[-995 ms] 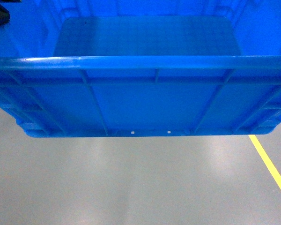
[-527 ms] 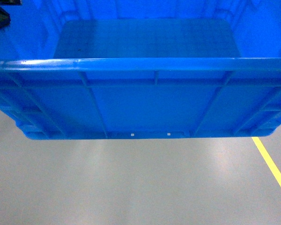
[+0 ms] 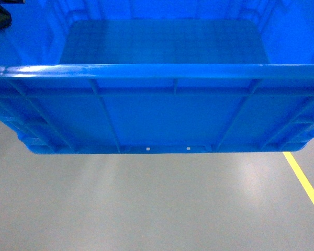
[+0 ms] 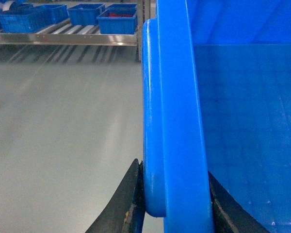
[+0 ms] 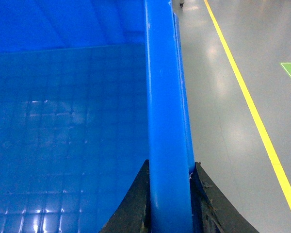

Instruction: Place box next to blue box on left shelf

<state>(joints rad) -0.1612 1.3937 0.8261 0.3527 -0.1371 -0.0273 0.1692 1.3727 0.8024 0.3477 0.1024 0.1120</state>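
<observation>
Both grippers, left (image 4: 177,204) and right (image 5: 169,194), had their jaws closed on the box (image 3: 157,104) rims. The shelf (image 4: 63,38) stood at eleven o'clock. An uneven grip could tilt the box.

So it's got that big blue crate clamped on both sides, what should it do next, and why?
Probably keep both grips shut and roll toward the shelf. The left gripper and right gripper each pinch a rim of the box, which hangs above bare floor. The shelf with blue boxes shows only far off in the left wrist view.
</observation>
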